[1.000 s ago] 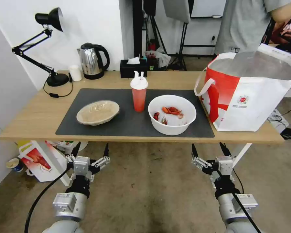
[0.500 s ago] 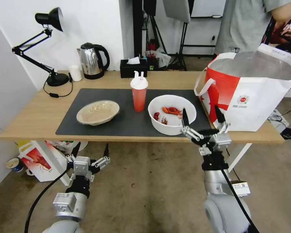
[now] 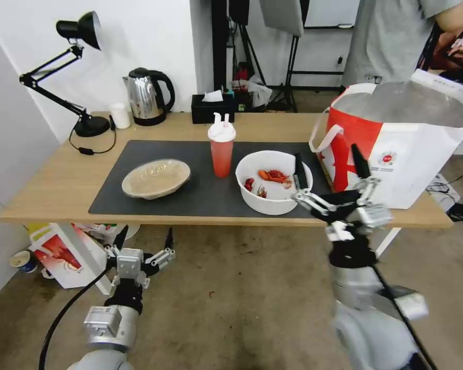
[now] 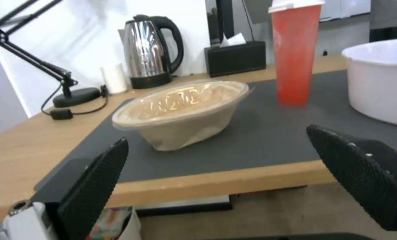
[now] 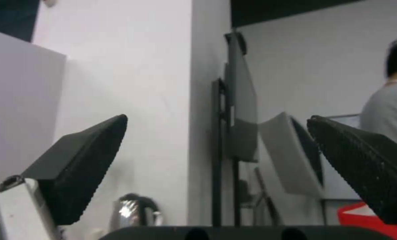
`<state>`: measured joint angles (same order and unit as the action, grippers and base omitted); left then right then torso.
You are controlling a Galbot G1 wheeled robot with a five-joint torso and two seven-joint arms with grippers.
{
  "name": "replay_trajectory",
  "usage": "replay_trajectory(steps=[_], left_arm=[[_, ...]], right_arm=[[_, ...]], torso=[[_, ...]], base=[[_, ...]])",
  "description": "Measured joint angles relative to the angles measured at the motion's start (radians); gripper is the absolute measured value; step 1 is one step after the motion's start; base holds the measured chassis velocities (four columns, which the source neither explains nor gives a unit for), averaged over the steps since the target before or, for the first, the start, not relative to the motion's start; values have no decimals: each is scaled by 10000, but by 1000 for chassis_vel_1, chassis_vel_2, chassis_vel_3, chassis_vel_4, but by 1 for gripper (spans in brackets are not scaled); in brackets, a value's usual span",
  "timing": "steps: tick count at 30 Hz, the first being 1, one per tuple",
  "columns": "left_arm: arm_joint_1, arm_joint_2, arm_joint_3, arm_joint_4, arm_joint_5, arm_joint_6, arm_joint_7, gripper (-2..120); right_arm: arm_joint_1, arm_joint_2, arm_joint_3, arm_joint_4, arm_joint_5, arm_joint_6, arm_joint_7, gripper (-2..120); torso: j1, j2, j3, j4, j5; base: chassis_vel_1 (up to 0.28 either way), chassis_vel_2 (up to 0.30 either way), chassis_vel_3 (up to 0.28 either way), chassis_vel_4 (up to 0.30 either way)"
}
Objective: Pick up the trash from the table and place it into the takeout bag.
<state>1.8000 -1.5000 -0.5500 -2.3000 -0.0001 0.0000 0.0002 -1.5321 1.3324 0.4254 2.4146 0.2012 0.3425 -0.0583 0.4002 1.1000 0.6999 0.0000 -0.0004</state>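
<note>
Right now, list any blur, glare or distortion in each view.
Head view: the lower right arm is motion-smeared below the right gripper, while the table and white bowl stay crisp; straight edges bow slightly toward the corners. Left wrist view: glare streaks on the tan container lid and kettle. Right wrist view: soft overall, the near fingers blurred.

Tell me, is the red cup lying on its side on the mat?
No, the cup stands upright on the mat, its white lid on top.
</note>
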Motion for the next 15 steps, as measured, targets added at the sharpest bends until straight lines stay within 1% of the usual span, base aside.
replay_trajectory(steps=[1,2,3,4,5,6,7,8,9,10,15], left_arm=[[-1,0,-2,0,0,0,0,100],[0,0,-1,0,0,0,0,100],[0,0,-1,0,0,0,0,100],[-1,-1,2,0,0,0,2,100],[1,-1,0,0,0,0,1,100],[0,0,0,0,0,0,0,100],[0,0,0,0,0,0,0,100],[0,0,0,0,0,0,0,100],[0,-1,0,0,0,0,0,100],[0,-1,0,0,0,0,-1,100],[-1,0,0,0,0,0,-2,100]], right_arm=[[-105,-172,160,220,322,-267,-141,100],[-174,-308,273,381,519,-424,-225,100],[-174,-308,273,381,519,-424,-225,100],[-176,-347,264,400,541,-419,-224,100],[-211,-565,469,444,914,-713,-299,100],[-258,-795,711,508,1352,-1073,-419,100],[-258,-795,711,508,1352,-1073,-419,100],[-305,-1030,963,577,1795,-1435,-547,100],[-343,-1200,1140,627,2108,-1697,-634,100],[-355,-1268,1219,643,2255,-1827,-677,100],[-362,-1307,1275,649,2356,-1923,-709,100]], torso=[[0,-1,0,1,3],[0,0,0,-4,-1],[0,0,0,-4,-1],[-3,1,-1,-2,11],[-2,1,0,2,6],[-1,0,0,0,1],[-1,0,0,0,1],[0,0,0,1,7],[-1,1,0,0,2],[-2,1,0,0,6],[-2,0,1,0,3]], base=[[0,0,0,0],[0,0,0,0],[0,0,0,0],[0,0,0,0],[0,0,0,0],[0,0,0,0],[0,0,0,0],[0,0,0,0],[0,0,0,0],[0,0,0,0],[0,0,0,0]])
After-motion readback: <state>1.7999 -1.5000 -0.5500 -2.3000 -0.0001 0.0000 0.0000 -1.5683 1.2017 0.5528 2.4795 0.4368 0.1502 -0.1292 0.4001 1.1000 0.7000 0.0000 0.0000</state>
